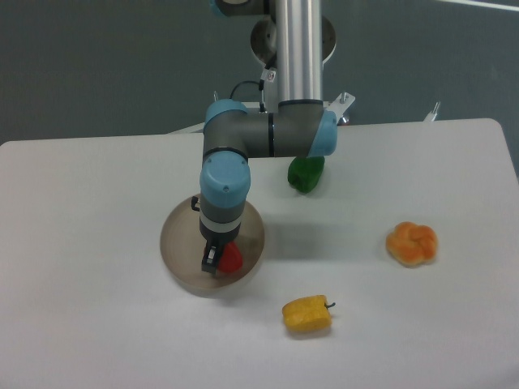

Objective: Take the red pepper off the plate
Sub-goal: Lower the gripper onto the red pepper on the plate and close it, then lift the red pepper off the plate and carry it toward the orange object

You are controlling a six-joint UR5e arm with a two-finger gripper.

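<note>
Left of centre, the gripper (213, 261) is down in the plate (174, 235) against the pepper (232, 258); whether the jaws grip it I cannot tell. An off-centre pinch could squirt the glossy pepper sideways.

Red pepper (232, 258): small, glossy red, sat inside the plate (180, 235) toward its front-right part, left side hidden behind the gripper, stem not visible. Plate: round, shallow, beige-grey, low rim, lay flat on the worktop, left of centre, several times wider than the pepper, partly covered from above.
</note>
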